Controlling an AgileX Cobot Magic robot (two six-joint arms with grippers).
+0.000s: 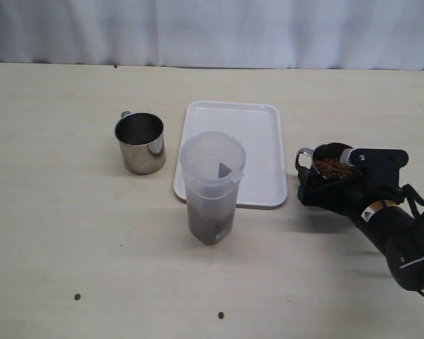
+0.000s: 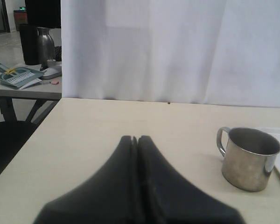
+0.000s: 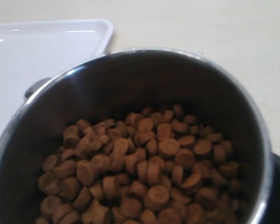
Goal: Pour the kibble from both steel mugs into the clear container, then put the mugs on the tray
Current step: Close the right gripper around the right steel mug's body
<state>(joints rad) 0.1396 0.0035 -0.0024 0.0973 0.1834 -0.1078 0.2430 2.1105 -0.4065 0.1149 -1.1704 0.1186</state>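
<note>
The right gripper point(image 1: 324, 182) sits low on the table point(image 1: 71, 233) with its jaws spread wide and the full mug point(image 1: 332, 150) between them. Whether the pads touch the steel cannot be told. That mug stands upright and its kibble point(image 3: 144, 158), flat round brown pellets, fills it well up the wall. On the arm just behind this gripper is a yellow and white label point(image 1: 373, 210) with a dark triangle sign, and its writing is too small to read. The tray point(image 1: 258, 120) lies just beside the right gripper, on the side toward the table's middle, apart from the mug. Past the tray's near corner from this gripper stands the container point(image 1: 213, 150), upright, with a layer of kibble in its bottom. On its wall is a small dark triangle mark point(image 1: 225, 169), with no letters legible. The left gripper point(image 2: 135, 140) shows only in its own wrist view, its two black fingers point(image 2: 123, 177) pressed together on nothing and hanging above bare table. The empty mug point(image 2: 249, 161) stands upright ahead of these fingertips and off to one side, well apart from them, its handle turned away from the tray edge next to it. A few small dark marks are on the near table, far from the right gripper.
</note>
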